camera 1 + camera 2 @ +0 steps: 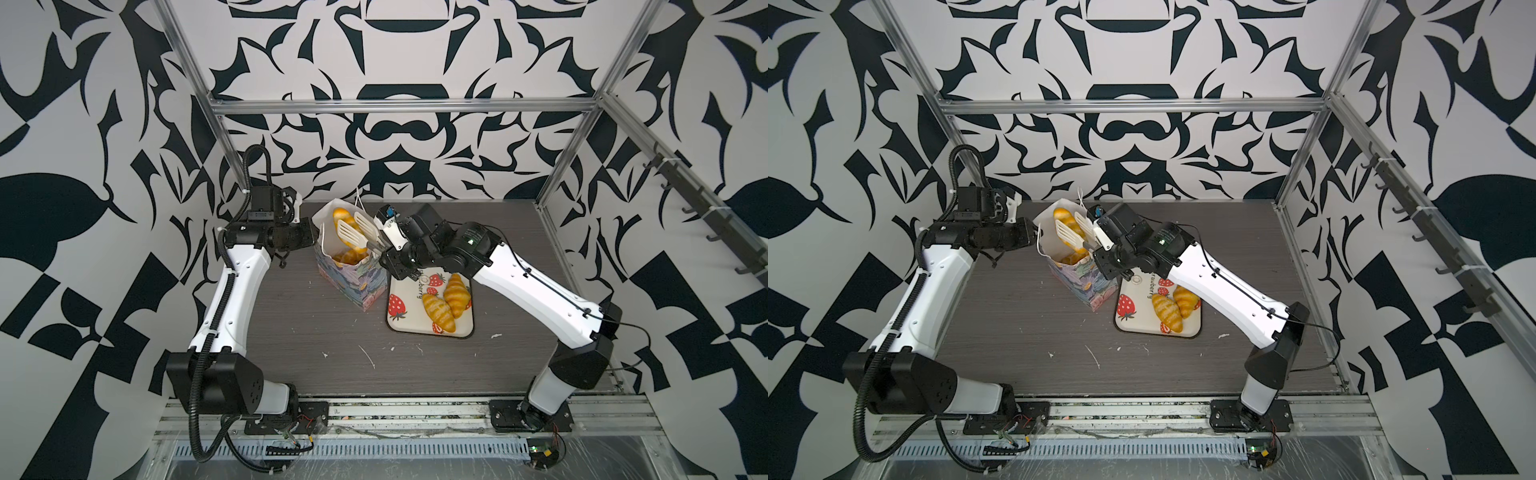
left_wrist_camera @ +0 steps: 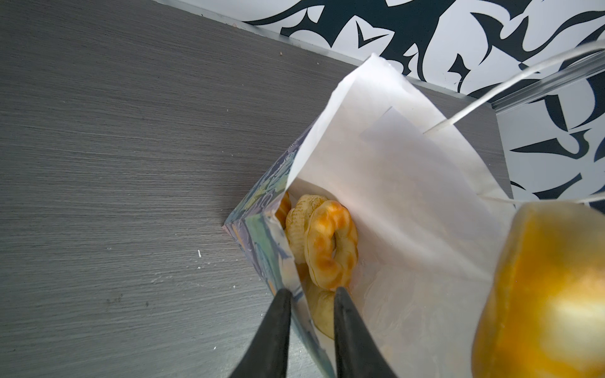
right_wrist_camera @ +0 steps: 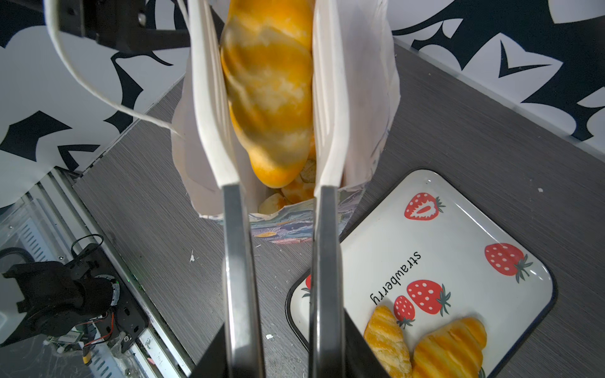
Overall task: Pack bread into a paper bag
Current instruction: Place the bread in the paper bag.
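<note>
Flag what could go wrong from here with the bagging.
1. The croissant sits lengthwise between the tongs over the paper bag; released crooked, it might catch the rim or stand on the ring bun already inside.
2. A cord handle loops beside the tongs and could snag as they withdraw.
3. The left gripper pinches one wall only; a tug may tip the bag.

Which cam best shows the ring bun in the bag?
Left wrist: looks into the paper bag, ring bun in plain sight. Both top views: only yellow bits deep inside. Right wrist: croissant in the tongs blocks most.
</note>
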{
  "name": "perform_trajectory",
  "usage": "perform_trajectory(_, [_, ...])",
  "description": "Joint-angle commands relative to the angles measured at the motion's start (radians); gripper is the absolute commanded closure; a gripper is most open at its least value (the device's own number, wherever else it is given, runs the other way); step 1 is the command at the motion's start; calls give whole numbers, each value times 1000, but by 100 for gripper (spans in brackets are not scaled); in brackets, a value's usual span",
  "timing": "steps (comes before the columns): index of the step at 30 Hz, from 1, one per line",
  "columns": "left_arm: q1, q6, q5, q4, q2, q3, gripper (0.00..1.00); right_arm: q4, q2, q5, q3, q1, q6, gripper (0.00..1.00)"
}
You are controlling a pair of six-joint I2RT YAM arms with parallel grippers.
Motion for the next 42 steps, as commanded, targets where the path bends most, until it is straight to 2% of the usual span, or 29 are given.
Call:
perform_trajectory(1, [-4, 4, 5, -28, -22, -8, 73, 38, -29, 16, 50, 0, -8, 58])
perform_trajectory(34, [-4, 5, 5, -28, -23, -6, 73, 21, -1, 13, 98, 1, -19, 50])
perform_trajectory(42, [-4, 5, 5, -28, -22, -4, 73, 9, -16, 20, 111, 0, -20, 51])
